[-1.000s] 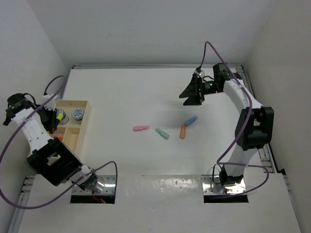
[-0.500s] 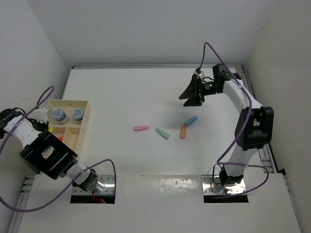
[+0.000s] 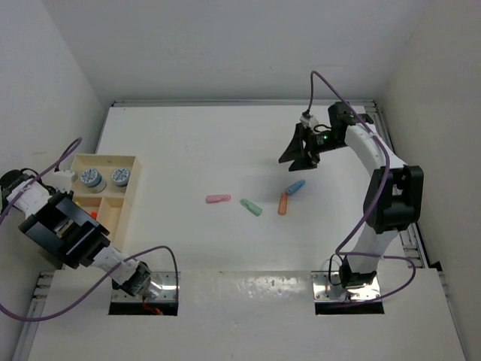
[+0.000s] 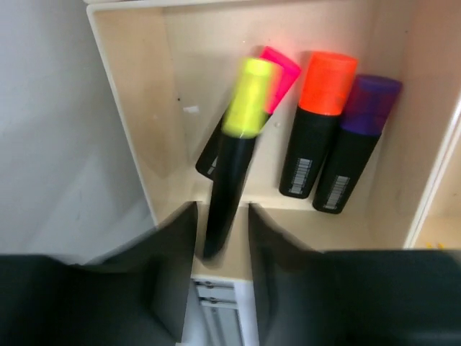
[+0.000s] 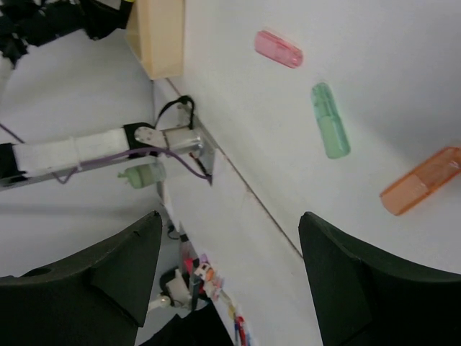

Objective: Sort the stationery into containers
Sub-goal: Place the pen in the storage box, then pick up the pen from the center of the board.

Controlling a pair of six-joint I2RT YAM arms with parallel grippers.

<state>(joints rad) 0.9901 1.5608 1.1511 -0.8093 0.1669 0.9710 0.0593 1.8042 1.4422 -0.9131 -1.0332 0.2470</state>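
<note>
Left gripper (image 4: pixel 222 210) spread around black yellow-capped highlighter (image 4: pixel 234 166), lower frame. Lift straight clear of light wooden divided tray (image 4: pixel 130 108). Right gripper (image 5: pixel 229 216) gapes.

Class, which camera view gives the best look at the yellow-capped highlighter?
The left wrist view: the yellow-capped highlighter appears large, slightly blurred, its base between the fingers of the left claw. The top external view shows the wooden tray, but the yellow cap is only a small spot. The right wrist view catches only a tray corner.
</note>
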